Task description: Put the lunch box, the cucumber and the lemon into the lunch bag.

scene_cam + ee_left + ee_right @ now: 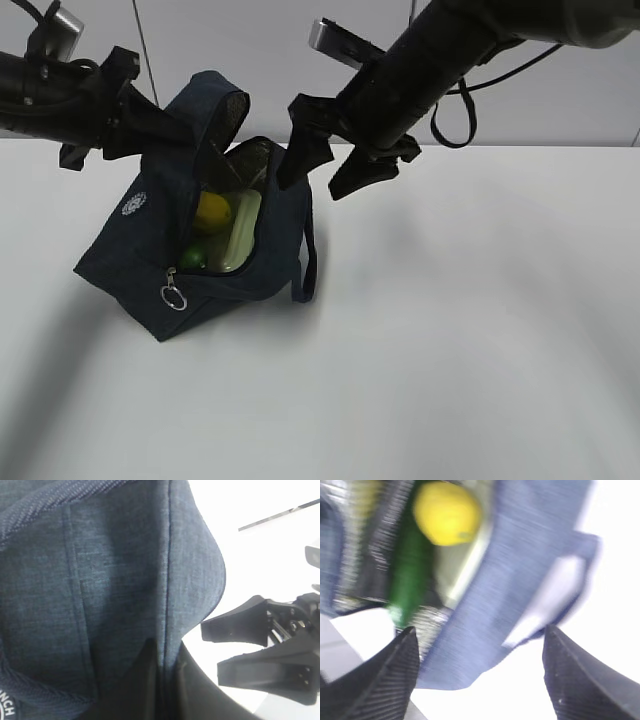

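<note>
The right gripper is hanging spread and empty just above the lunch bag, beside its rim. Below it the lemon, cucumber and lunch box are lying inside, so packing looks finished; next comes grabbing the bag. The left gripper is pinching the bag's fabric. Most of the cucumber is hidden.

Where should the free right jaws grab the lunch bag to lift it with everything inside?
Probably the loose loop handle hanging down the lunch bag's right side. Come from the right, jaws across the strap: it stands clear of the fabric wall. The left gripper already pinches the left wall's fabric, and the right gripper is open just above.
</note>
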Controlling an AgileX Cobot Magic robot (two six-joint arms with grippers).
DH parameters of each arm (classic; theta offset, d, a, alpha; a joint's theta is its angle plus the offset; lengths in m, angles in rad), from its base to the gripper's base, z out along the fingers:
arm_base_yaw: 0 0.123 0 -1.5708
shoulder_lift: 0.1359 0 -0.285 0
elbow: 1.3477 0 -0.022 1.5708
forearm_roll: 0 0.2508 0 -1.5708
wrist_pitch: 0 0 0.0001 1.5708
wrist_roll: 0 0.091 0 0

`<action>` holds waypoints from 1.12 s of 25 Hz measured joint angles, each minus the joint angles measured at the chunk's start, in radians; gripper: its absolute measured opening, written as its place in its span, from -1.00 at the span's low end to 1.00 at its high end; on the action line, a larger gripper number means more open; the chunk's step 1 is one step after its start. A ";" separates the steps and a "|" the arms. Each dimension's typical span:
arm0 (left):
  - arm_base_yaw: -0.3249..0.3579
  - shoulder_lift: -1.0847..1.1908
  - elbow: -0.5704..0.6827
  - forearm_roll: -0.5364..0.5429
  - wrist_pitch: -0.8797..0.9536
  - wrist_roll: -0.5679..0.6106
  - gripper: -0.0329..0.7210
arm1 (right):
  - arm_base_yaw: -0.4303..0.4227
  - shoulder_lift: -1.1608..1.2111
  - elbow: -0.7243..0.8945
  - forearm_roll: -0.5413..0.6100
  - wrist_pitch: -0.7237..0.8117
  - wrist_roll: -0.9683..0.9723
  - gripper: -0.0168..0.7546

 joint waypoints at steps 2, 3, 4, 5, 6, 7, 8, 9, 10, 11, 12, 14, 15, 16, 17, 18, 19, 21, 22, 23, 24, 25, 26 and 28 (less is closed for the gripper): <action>0.000 0.000 0.000 0.000 0.000 0.000 -0.91 | 0.000 -0.007 0.000 -0.063 0.006 0.038 0.52; 0.000 0.000 0.000 0.000 0.000 0.000 -0.91 | 0.000 -0.008 0.000 -0.077 0.006 0.047 0.52; 0.000 0.000 0.000 0.000 0.000 0.000 -0.91 | 0.000 -0.008 0.000 -0.084 0.002 0.052 0.52; 0.000 0.000 0.000 0.000 0.000 0.000 -0.91 | 0.000 -0.006 0.000 -0.082 -0.009 0.052 0.52; 0.000 0.000 0.000 0.000 0.000 0.000 -0.91 | 0.000 -0.004 0.000 -0.075 -0.020 0.045 0.52; 0.000 0.000 0.000 0.000 0.000 0.000 -0.91 | 0.000 0.003 0.000 -0.067 -0.030 0.038 0.52; 0.000 0.000 0.000 0.000 0.000 0.000 -0.91 | 0.000 0.007 0.000 -0.062 -0.041 0.030 0.52; 0.000 0.000 0.000 0.000 0.000 0.000 -0.91 | 0.000 0.015 0.000 -0.058 -0.047 0.026 0.52; 0.000 0.000 0.000 0.000 0.000 0.000 -0.91 | 0.000 0.025 0.000 -0.055 -0.054 0.023 0.52; 0.000 0.000 0.000 0.000 0.000 0.000 -0.91 | 0.000 0.033 0.000 -0.050 -0.059 0.022 0.52; 0.000 0.000 0.000 0.000 0.000 0.000 -0.91 | 0.000 0.041 0.000 -0.045 -0.060 0.022 0.52; 0.000 0.000 0.000 0.000 0.000 0.000 -0.91 | 0.000 0.060 0.000 -0.022 -0.064 0.019 0.52; 0.000 0.000 0.000 0.000 0.000 0.000 -0.91 | 0.000 0.067 0.000 -0.005 -0.066 0.017 0.52; 0.000 0.000 0.000 0.000 0.000 0.000 -0.91 | 0.000 0.080 0.000 0.005 -0.067 0.010 0.52; 0.000 0.000 0.000 0.000 0.000 0.000 -0.91 | 0.000 0.090 0.000 0.017 -0.071 0.003 0.52; 0.000 0.000 0.000 0.000 0.000 0.000 -0.91 | 0.000 0.098 0.000 0.023 -0.071 -0.001 0.52; 0.000 0.000 0.000 0.000 0.000 0.000 -0.91 | 0.000 0.102 0.000 0.028 -0.073 0.000 0.52; 0.000 0.000 0.000 0.000 0.000 0.000 -0.91 | 0.000 0.108 0.000 0.030 -0.077 -0.003 0.52; 0.000 0.000 0.000 0.000 0.000 0.000 -0.91 | 0.000 0.108 0.000 0.034 -0.079 -0.003 0.52; 0.000 0.000 0.000 0.000 0.000 0.000 -0.91 | 0.000 0.108 0.000 0.041 -0.081 -0.005 0.52; 0.000 0.000 0.000 0.000 0.000 0.000 -0.91 | 0.000 0.108 0.000 0.057 -0.085 -0.005 0.52; 0.000 0.000 0.000 0.000 0.000 0.000 -0.91 | 0.000 0.108 0.000 0.070 -0.085 -0.005 0.52; 0.000 0.000 0.000 0.000 0.000 0.000 -0.91 | 0.000 0.108 0.000 0.083 -0.088 -0.005 0.52; 0.000 0.000 0.000 0.000 0.000 0.000 -0.91 | 0.000 0.108 0.000 0.105 -0.094 -0.007 0.52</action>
